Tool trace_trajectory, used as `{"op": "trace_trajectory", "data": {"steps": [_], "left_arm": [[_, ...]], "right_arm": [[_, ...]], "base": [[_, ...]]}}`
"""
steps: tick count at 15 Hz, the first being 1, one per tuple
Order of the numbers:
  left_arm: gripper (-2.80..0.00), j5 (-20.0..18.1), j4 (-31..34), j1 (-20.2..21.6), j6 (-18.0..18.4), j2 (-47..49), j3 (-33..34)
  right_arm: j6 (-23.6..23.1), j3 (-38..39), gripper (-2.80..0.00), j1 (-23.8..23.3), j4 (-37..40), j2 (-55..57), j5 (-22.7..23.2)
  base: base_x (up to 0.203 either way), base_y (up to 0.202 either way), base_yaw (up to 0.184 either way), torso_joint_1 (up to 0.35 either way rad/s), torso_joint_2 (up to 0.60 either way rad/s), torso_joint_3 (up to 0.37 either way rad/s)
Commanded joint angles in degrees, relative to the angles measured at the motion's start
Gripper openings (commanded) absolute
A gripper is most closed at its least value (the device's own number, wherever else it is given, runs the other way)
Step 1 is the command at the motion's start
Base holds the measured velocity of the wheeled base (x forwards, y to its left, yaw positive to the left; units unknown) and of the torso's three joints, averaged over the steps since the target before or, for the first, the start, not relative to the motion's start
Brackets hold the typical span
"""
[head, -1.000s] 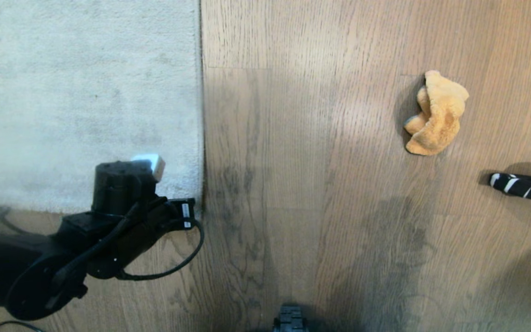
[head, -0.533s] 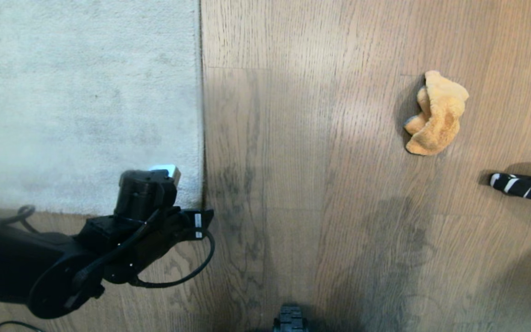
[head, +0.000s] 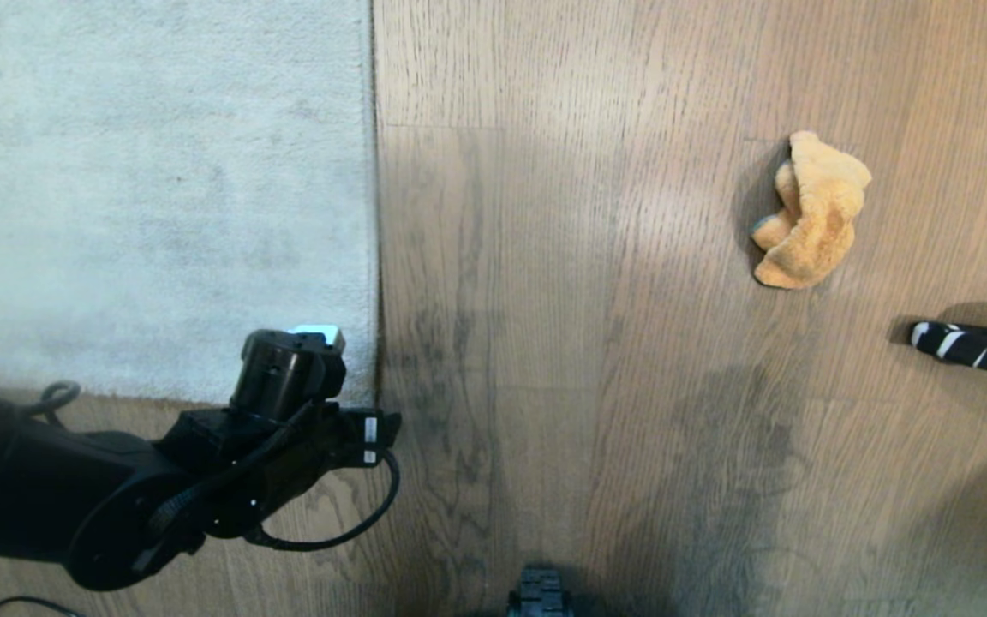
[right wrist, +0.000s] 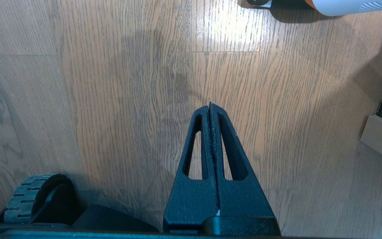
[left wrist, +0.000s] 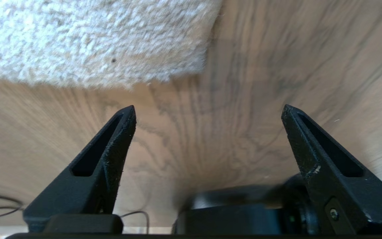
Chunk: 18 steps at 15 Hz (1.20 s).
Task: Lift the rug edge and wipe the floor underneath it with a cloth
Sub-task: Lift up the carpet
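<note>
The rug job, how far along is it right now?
Early stage, nothing done. The rug lies flat on the floor. The left end effector is open beside its near corner, gripping nothing. The cloth sits untouched far off; the right end effector is shut, parked. Lifting and wiping remain.

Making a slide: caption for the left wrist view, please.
Open left tool poised over the floor, just short of the rug corner lying flat.

pale grey rug (head: 151,188), orange-tan cloth (head: 810,214)
</note>
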Motion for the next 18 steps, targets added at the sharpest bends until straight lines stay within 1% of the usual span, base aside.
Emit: {"op": "trace_trajectory", "data": {"steps": [1, 3, 8, 10, 12, 15, 18], "left_arm": [[0.00, 1.1, -0.2, 0.2, 1.1, 0.2, 0.4], [0.00, 3.1, -0.2, 0.7, 3.7, 0.4, 0.4], [0.00, 6.0, -1.0, 1.4, 7.3, 2.3, 0.4], [0.00, 7.9, -1.0, 1.6, 9.1, 2.9, 0.3], [0.00, 8.9, -1.4, 2.6, 11.9, 3.9, 0.1], [0.00, 10.5, -5.6, 3.8, 15.3, 6.1, 0.1], [0.00, 12.7, -9.8, 4.1, 18.5, 7.9, 0.1]], "right_arm": [[0.0, 0.0, -2.80, 0.0, 0.0, 0.0, 0.0], [0.0, 0.0, -2.80, 0.0, 0.0, 0.1, 0.0], [0.0, 0.0, -2.80, 0.0, 0.0, 0.1, 0.0], [0.0, 0.0, -2.80, 0.0, 0.0, 0.1, 0.0], [0.0, 0.0, -2.80, 0.0, 0.0, 0.1, 0.0], [0.0, 0.0, -2.80, 0.0, 0.0, 0.1, 0.0], [0.0, 0.0, -2.80, 0.0, 0.0, 0.1, 0.0]], "base": [[0.000, 0.000, 0.000, 0.000, 0.00, 0.000], [0.000, 0.000, 0.000, 0.000, 0.00, 0.000], [0.000, 0.000, 0.000, 0.000, 0.00, 0.000], [0.000, 0.000, 0.000, 0.000, 0.00, 0.000], [0.000, 0.000, 0.000, 0.000, 0.00, 0.000], [0.000, 0.000, 0.000, 0.000, 0.00, 0.000], [0.000, 0.000, 0.000, 0.000, 0.00, 0.000]]}}
